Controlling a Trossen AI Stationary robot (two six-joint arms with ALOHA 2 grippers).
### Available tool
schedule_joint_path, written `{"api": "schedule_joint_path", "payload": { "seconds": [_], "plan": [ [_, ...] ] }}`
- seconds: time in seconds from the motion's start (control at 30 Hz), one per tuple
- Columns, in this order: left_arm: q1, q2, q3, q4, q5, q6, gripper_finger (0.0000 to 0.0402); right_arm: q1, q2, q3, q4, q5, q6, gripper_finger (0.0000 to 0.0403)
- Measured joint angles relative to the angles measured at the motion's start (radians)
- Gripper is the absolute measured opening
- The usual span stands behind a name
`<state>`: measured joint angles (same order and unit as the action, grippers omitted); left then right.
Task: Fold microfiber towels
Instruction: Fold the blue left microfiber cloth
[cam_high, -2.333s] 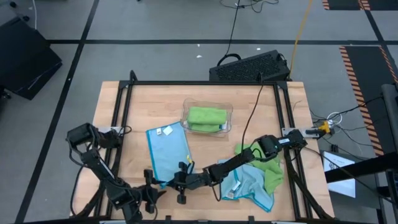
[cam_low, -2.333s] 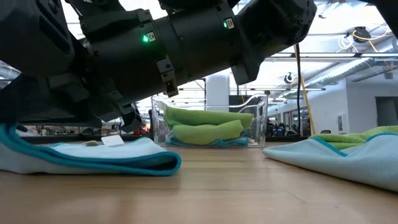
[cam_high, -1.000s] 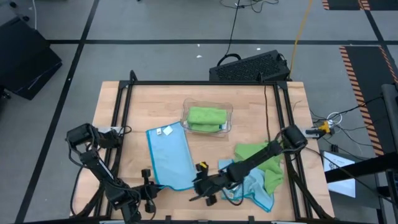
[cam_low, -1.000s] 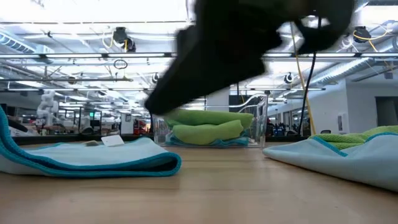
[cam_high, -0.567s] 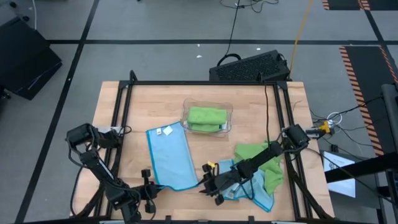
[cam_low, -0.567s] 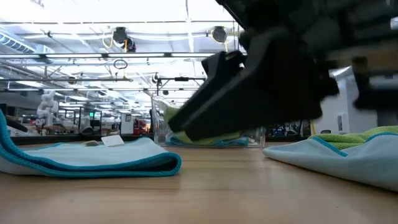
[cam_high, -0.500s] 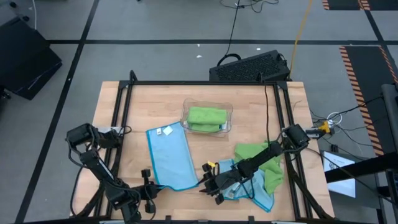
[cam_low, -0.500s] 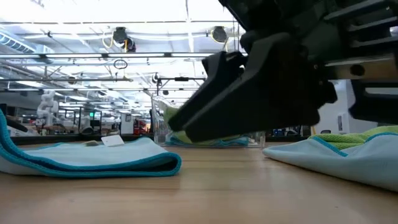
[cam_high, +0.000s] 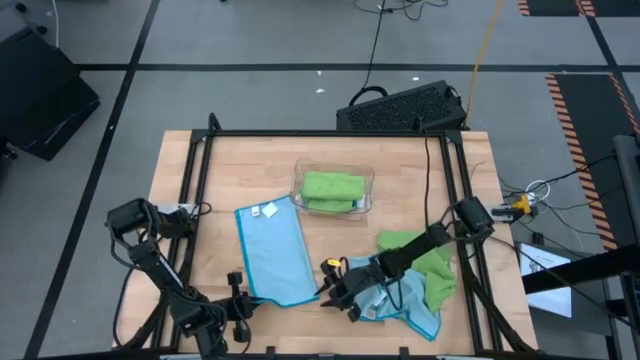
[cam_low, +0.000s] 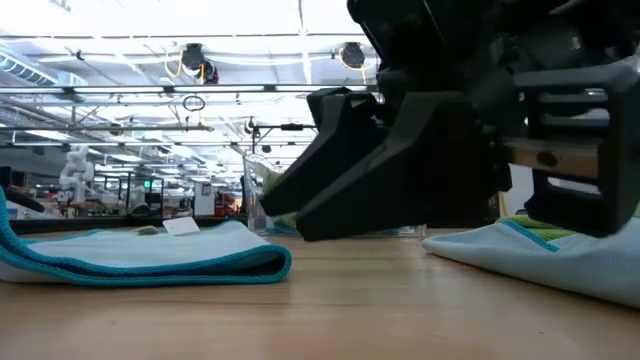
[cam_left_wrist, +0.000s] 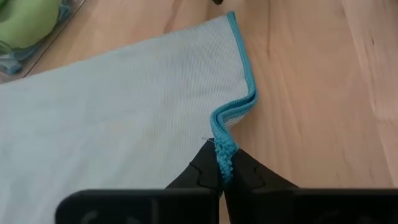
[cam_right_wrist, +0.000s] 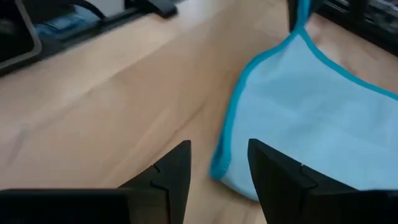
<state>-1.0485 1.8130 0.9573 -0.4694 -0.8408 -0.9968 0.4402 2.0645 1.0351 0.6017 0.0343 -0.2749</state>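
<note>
We have a folded light blue towel (cam_high: 273, 254) lying flat near the middle of the table (cam_high: 190, 190), toward its front edge, white tag (cam_high: 265, 210) at its far end. Our left hand (cam_left_wrist: 222, 167) pinches this towel's front corner, fingers pressed together on the darker teal hem (cam_left_wrist: 242, 73), which bunches there.

Our right hand (cam_right_wrist: 217, 163) hovers low with fingers spread, just off the front right corner of the same towel; a second light blue towel (cam_high: 400, 297) is rumpled near the front right corner of the table and tangled with a lime green towel (cam_high: 425, 265).

These cloths look light, limp and finely ribbed; we judge they will drape and crease wherever lifted, so the stitched hem at a corner seems the firmest place to grip. A clear plastic tray (cam_high: 300, 182) beyond the middle of the table holds a folded green towel (cam_high: 332, 188).
</note>
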Motion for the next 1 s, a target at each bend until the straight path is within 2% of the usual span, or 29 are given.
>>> {"api": "schedule_joint_path", "payload": {
  "seconds": [0.13,0.3,0.53,0.8,1.0],
  "plan": [
    [0.000,0.000,0.000,0.000,0.002,-0.001,0.0011,-0.029,0.000,0.000,0.000,-0.090,-0.018,0.0153],
    [0.001,0.000,0.000,0.000,0.002,-0.007,0.0006,-0.055,0.000,0.000,-0.001,-0.143,-0.058,0.0153],
    [0.001,0.000,0.000,0.000,0.003,-0.009,0.0005,-0.055,0.010,0.001,0.010,-0.145,-0.100,0.0153],
    [0.006,0.000,0.000,0.002,0.011,-0.009,0.0007,-0.071,0.118,0.043,0.069,-0.200,-0.048,0.0153],
    [0.006,0.000,0.000,0.000,0.036,-0.027,0.0011,-0.079,0.126,0.050,0.031,-0.196,-0.041,0.0153]
  ]
}}
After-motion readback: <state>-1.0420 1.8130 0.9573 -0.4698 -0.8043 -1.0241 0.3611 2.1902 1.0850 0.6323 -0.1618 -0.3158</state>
